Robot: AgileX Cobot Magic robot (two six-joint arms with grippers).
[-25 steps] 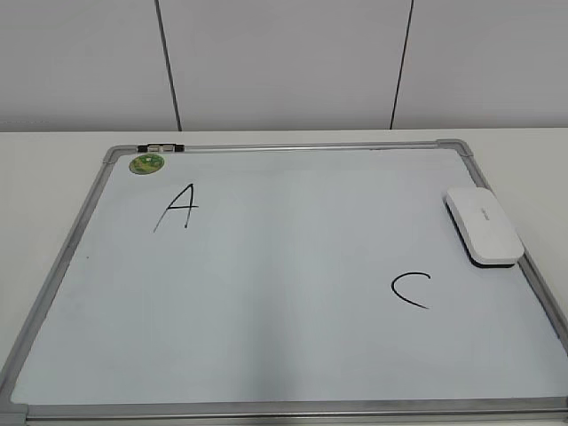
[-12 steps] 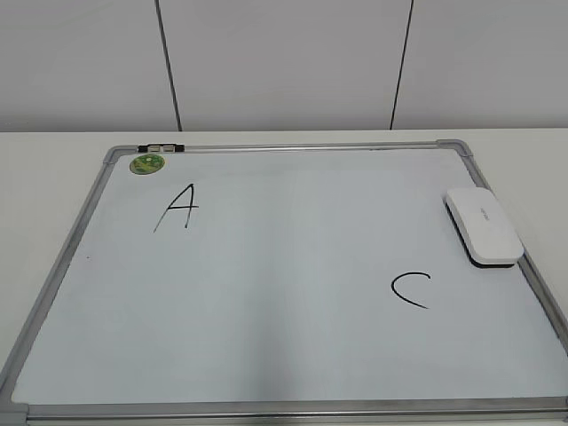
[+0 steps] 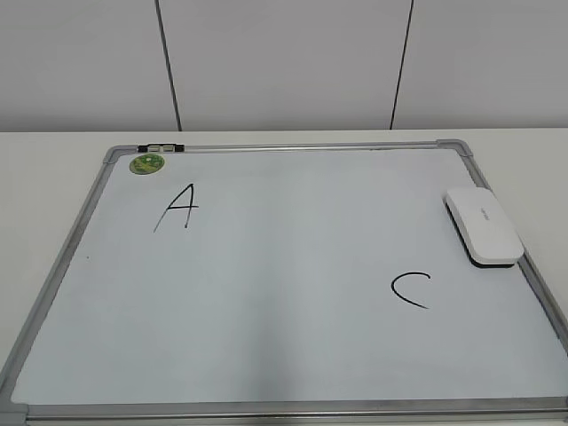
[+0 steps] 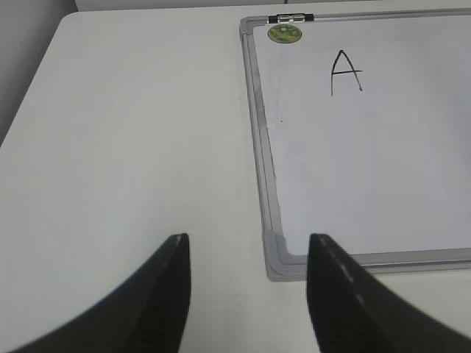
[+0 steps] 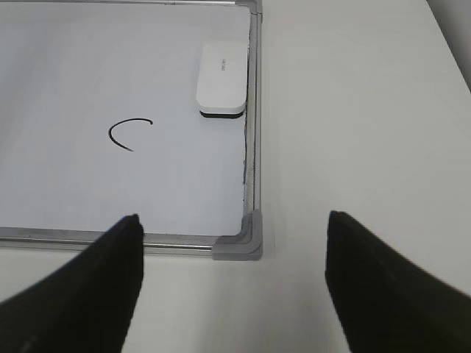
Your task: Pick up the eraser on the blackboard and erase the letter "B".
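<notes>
Both grippers hang over the table with nothing in them. The left gripper has its jaws spread apart, poised above the near left corner of the blackboard; ahead of it and to its right sits the black letter "A", and further ahead, at the board's far corner, the round green sticker.

The right gripper is spread wider still, straddling the near right corner of the blackboard. Ahead of it, lying flat on the board and touching the right frame rail, is the white eraser, its dark felt face down. Ahead and to the left of that gripper is the black "C".

No letter "B" shows on the board in any view; the middle of the blackboard is bare white between the "A" and the "C".
</notes>
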